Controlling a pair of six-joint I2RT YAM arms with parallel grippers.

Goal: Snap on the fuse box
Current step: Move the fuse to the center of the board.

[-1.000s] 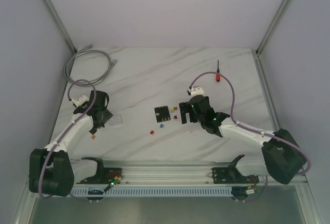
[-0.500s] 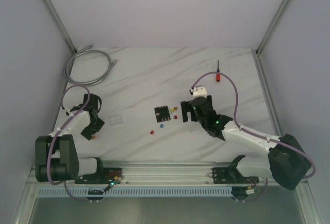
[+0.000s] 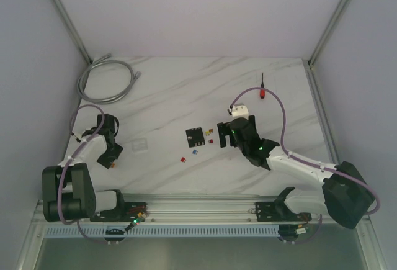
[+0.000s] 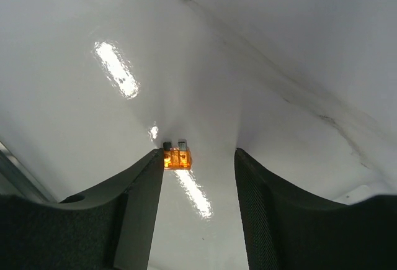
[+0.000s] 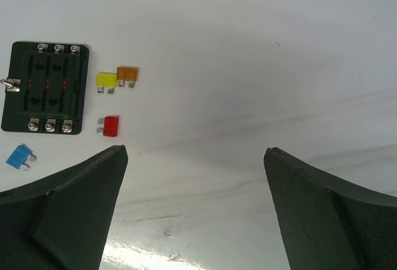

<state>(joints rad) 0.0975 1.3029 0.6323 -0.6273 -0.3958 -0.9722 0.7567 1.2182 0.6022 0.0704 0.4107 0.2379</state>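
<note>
The fuse box [image 3: 196, 136] is a flat black block lying mid-table; in the right wrist view the fuse box [image 5: 44, 88] shows rows of slots and screws, with no cover on it. My right gripper [image 3: 224, 135] hovers just right of it, wide open [image 5: 195, 150] and empty. My left gripper [image 3: 111, 158] is low at the table's left side, far from the box. Its jaws [image 4: 198, 152] stand apart over bare table. A small orange fuse [image 4: 177, 158] lies at the tip of its left finger, not pinched.
Yellow [image 5: 106, 81], orange [image 5: 127, 73], red [image 5: 110, 126] and blue [image 5: 20, 156] fuses lie loose beside the box. A faint clear rectangular piece [image 3: 140, 145] lies right of the left gripper. Grey cable [image 3: 105, 77] is coiled back left, a red-handled screwdriver [image 3: 263, 91] back right, a rail [image 3: 198, 211] along the front.
The left arm has folded back toward the table's left edge and its jaws have narrowed. The right gripper shifted slightly and stays wide open.
</note>
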